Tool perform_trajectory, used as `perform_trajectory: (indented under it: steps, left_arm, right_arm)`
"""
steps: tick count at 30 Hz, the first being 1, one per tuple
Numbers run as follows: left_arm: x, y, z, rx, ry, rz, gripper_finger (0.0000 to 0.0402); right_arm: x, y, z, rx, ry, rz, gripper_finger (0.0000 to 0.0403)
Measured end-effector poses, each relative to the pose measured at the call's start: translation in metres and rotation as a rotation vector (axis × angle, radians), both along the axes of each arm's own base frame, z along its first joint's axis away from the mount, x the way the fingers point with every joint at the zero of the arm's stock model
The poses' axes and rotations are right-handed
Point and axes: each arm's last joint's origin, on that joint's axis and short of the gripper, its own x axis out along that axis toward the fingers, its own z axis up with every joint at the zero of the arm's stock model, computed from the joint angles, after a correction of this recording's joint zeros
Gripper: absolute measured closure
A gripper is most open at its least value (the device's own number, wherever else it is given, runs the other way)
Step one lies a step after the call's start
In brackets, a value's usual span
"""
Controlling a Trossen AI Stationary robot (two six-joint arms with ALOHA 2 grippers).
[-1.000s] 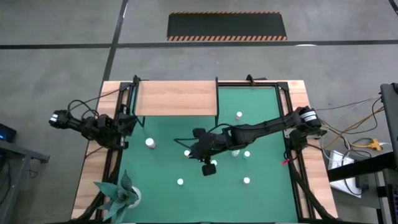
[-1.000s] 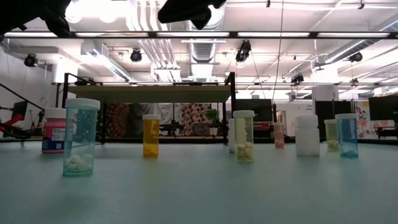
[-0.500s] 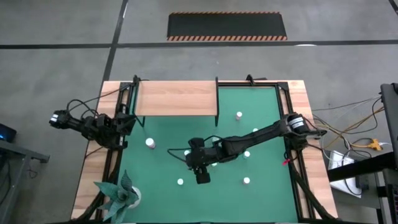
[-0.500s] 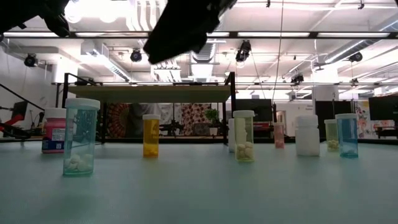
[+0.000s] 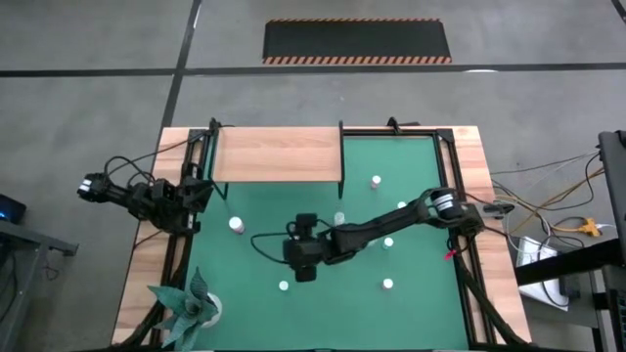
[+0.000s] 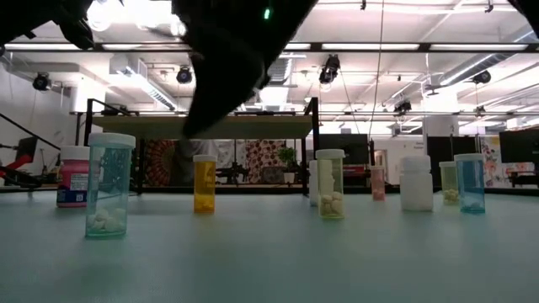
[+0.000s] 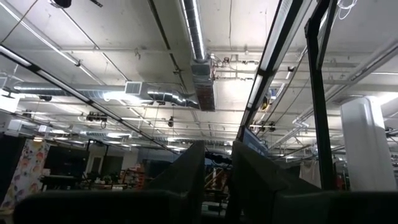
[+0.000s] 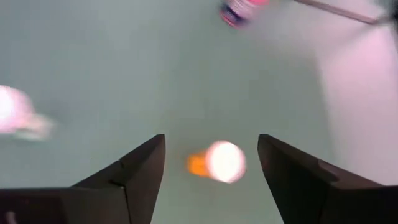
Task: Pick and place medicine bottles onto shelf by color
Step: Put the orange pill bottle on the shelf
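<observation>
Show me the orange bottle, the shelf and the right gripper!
orange bottle (image 6: 205,183): low view, middle of its body.
shelf (image 5: 279,154): high view, bare wood top.
right gripper (image 8: 211,163): right wrist view, midway between its fingertips.

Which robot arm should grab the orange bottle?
The right one, probably. The right gripper hangs open right above the orange bottle, out over the green mat. The left gripper waits folded at the table's left edge.

Closed left hand (image 7: 214,180), ceiling ducts (image 7: 200,59)

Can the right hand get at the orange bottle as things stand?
Probably yes: the right hand hangs open right above the orange bottle, its white cap showing between the fingers, with nothing in between.
</observation>
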Motion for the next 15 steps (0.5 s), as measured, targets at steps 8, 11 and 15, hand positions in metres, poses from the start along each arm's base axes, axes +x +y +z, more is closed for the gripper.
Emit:
perform_trajectory:
  steps: [8,11,15]
  left_arm:
    - [-0.001,0.0,0.001,-0.002,-0.008,0.0,0.0336]
    - [-0.001,0.0,0.001,-0.003,-0.009,0.0,0.0336]
    - [-0.001,0.0,0.001,-0.003,-0.01,0.0,0.0336]
  right_arm:
    - [0.005,-0.009,-0.01,0.033,0.065,-0.039,0.0167]
    - [0.006,-0.01,-0.018,0.046,0.094,-0.031,0.017]
    - [0.008,-0.011,-0.023,0.09,0.104,-0.018,0.018]
